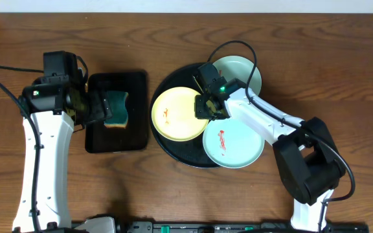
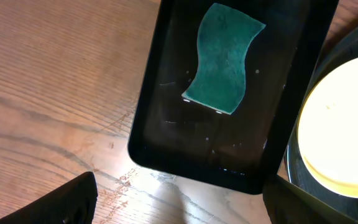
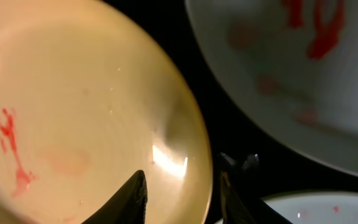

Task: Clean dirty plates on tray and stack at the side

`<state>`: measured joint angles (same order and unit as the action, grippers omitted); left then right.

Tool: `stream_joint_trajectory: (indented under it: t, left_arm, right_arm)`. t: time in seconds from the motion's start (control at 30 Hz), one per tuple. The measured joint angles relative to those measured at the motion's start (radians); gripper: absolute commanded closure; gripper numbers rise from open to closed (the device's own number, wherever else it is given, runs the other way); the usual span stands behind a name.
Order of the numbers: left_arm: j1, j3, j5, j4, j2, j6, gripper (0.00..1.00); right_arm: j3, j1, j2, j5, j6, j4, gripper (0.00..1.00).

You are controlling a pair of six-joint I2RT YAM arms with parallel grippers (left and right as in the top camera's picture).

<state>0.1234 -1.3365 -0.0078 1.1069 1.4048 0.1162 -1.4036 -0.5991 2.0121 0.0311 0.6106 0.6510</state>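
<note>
Over at the left, the left tool (image 1: 99, 109) hangs above the small rectangular black tray (image 1: 102, 139), its fingers (image 2: 61, 199) wide apart and holding nothing. The green sponge (image 1: 116, 108) lies loose in that tray, just beside the tool.

In the middle sits the large round black tray (image 1: 172, 150), and all three dirty plates rest on it: the yellow plate (image 1: 177, 116) on its left side, one blue-green plate (image 1: 235, 145) at the near right and a second blue-green plate (image 1: 241, 71) at the far right. Red sauce streaks the yellow plate and the nearer blue-green one. The farther one has red sauce streaks too.

The right tool (image 1: 207, 107) is down at the yellow plate's right rim. Its fingers (image 3: 135, 199) are apart, one over the plate's inside and one outside the edge, and seem not to pinch it yet.

By my reading the task has barely started. No plate is wiped, none stands on the worktop (image 1: 173, 200) beside the tray, and all three remain to be cleaned and stacked.

Counted: three plates, one sponge, two trays, two arms.
</note>
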Motion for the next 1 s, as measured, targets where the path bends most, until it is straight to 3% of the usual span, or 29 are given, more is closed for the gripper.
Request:
stream_joint_trajectory:
  t: [0.33,0.5,1.0]
  left_arm:
    - [0.0,0.0,0.0,-0.009,0.0,0.0,0.14]
    - [0.0,0.0,0.0,-0.012,0.008,0.0,0.14]
    - [0.0,0.0,0.04,-0.077,0.251,-0.016,0.23]
  right_arm:
    - [-0.002,-0.002,0.057,-0.034,0.011,-0.042,0.78]
    - [-0.005,-0.009,0.067,-0.058,0.008,-0.05,0.99]
    - [-0.013,-0.008,0.067,-0.071,-0.013,-0.049,0.99]
